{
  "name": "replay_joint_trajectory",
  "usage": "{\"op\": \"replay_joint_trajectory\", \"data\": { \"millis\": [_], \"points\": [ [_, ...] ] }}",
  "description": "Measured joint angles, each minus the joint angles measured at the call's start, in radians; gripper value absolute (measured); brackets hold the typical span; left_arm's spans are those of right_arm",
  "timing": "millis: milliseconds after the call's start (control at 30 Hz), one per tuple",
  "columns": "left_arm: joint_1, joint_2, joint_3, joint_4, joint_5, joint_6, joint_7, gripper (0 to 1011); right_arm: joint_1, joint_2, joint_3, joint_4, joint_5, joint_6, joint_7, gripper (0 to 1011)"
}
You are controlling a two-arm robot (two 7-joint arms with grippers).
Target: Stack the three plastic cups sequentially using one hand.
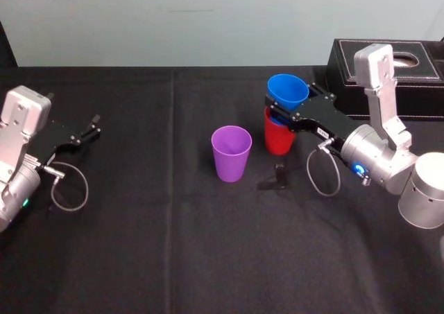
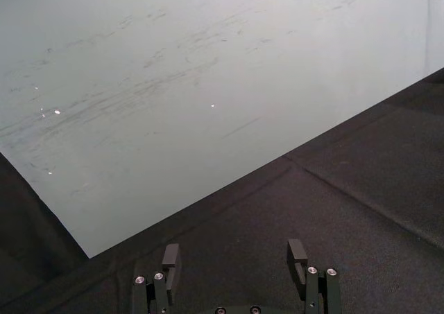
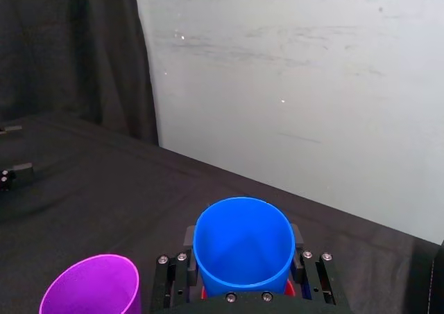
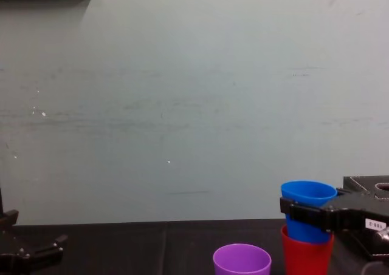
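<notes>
So the right tool is pinching the blue cup, nested partway into the red cup, right of centre on the counter. The purple cup stands just left, slightly nearer. The left tool is spread, parked way left.

Red cup: plain red, no pattern. Blue cup atop it: solid bright blue. Purple cup, just left of red cup: plain violet. Right gripper at red cup: black w/ small white label. Left gripper, far left of red cup: black. Tablecloth: plain black. Box, behind-right of red cup: black w/ white stitching. Wall: pale grey-green, faint scuffs.
</notes>
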State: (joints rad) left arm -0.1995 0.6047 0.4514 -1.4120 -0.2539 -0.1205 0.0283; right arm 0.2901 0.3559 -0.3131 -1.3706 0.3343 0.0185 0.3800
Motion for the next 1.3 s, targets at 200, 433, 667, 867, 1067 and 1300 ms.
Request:
{"op": "replay_joint_trajectory", "data": {
  "millis": [200, 433, 667, 867, 1067, 1300],
  "points": [
    [0.0, 0.0, 0.0, 0.0, 0.0, 0.0, 0.0, 1005, -0.002, -0.007, -0.001, 0.017, -0.007, -0.015, 0.001, 733],
    [0.0, 0.0, 0.0, 0.0, 0.0, 0.0, 0.0, 1005, 0.001, -0.015, 0.001, 0.044, -0.017, -0.028, 0.002, 733],
    [0.0, 0.0, 0.0, 0.0, 0.0, 0.0, 0.0, 1005, 0.001, -0.02, 0.003, 0.056, -0.021, -0.036, 0.005, 734],
    [0.0, 0.0, 0.0, 0.0, 0.0, 0.0, 0.0, 1005, 0.001, -0.024, 0.005, 0.066, -0.029, -0.043, 0.005, 733],
    [0.0, 0.0, 0.0, 0.0, 0.0, 0.0, 0.0, 1005, 0.001, -0.027, 0.006, 0.074, -0.036, -0.046, 0.005, 733],
    [0.0, 0.0, 0.0, 0.0, 0.0, 0.0, 0.0, 1005, 0.0, -0.032, 0.007, 0.083, -0.043, -0.048, 0.002, 733]
  ]
}}
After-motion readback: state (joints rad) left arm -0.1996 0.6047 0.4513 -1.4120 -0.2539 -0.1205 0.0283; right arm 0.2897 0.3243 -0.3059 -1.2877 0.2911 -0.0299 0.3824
